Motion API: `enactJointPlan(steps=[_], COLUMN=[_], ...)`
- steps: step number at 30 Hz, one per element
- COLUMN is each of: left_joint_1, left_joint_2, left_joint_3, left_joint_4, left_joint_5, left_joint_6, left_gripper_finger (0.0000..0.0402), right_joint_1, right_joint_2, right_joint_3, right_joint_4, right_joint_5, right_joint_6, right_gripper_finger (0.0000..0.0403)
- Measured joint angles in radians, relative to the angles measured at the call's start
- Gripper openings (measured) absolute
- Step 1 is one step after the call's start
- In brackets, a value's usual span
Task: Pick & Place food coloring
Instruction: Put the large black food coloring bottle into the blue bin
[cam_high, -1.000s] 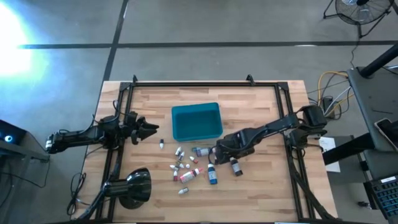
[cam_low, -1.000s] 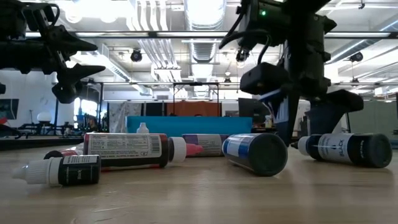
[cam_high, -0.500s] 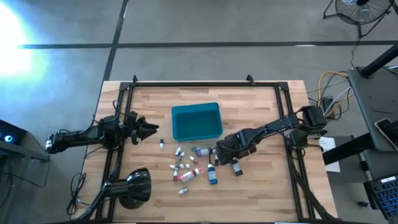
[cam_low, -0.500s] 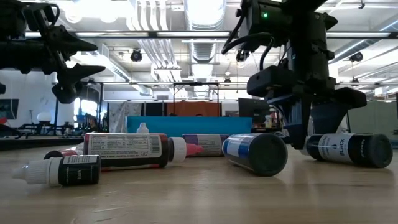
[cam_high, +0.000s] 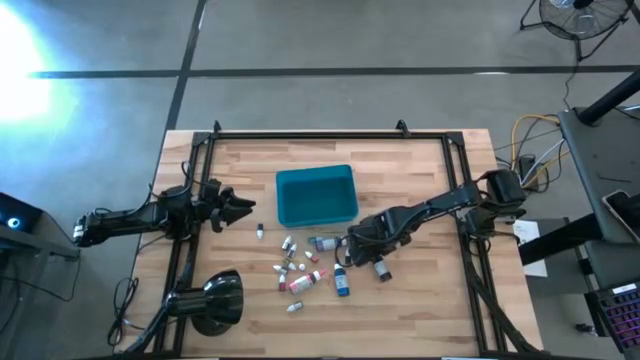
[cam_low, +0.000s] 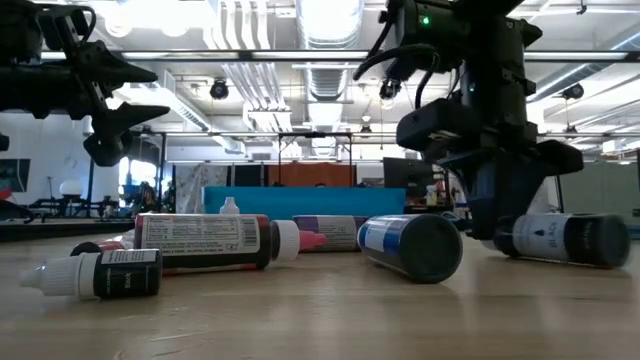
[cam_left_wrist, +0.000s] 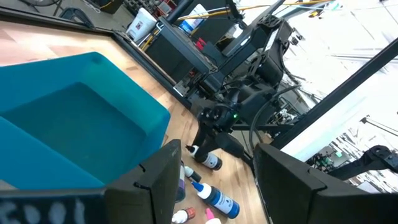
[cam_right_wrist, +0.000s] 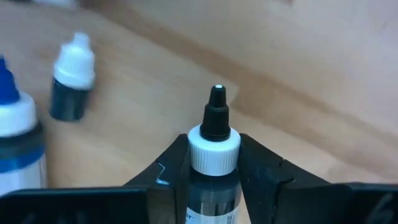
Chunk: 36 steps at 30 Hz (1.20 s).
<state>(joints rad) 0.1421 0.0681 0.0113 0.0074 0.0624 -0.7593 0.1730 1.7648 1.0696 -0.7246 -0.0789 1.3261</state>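
only wrist view shows right gripper (cam_right_wrist: 214, 165) seemingly clamping black-tipped bottle (cam_right_wrist: 213, 155).

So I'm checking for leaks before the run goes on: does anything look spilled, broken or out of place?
No spill or damage shows. The food coloring bottles lie tipped and scattered below the empty teal bin. The right end effector is shut on a black-tipped bottle.

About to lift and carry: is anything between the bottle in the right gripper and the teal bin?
Nothing tall. The right gripper is clamped on the black bottle; only low bottles lie scattered on the table toward the teal bin.
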Motion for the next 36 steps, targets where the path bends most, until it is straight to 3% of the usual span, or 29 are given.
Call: enactJointPlan(steps=[9, 18, 22, 29, 36], left_joint_1=[0.0, 0.0, 0.0, 0.0, 0.0], left_joint_2=[0.0, 0.0, 0.0, 0.0, 0.0], left_joint_3=[0.0, -0.002, -0.002, -0.002, -0.002], left_joint_4=[0.001, 0.037, 0.038, 0.039, 0.041], left_joint_5=[0.0, 0.006, 0.005, 0.003, 0.002], left_joint_6=[0.0, 0.0, 0.0, 0.0, 0.0], left_gripper_finger=[0.0179, 0.0179, 0.0179, 0.0179, 0.0179], right_joint_1=[-0.001, -0.01, -0.018, -0.013, 0.01], right_joint_2=[-0.125, -0.162, -0.129, -0.054, -0.048], right_joint_3=[0.131, 0.236, 0.204, 0.09, -0.006], right_joint_4=[-0.005, 0.016, 0.095, 0.402, 0.421], right_joint_5=[0.366, 0.965, 1.056, 1.135, 1.177], right_joint_6=[-0.085, -0.355, -0.359, -0.352, -0.239], right_gripper_finger=[0.0095, 0.0095, 0.0098, 0.01, 0.0101])
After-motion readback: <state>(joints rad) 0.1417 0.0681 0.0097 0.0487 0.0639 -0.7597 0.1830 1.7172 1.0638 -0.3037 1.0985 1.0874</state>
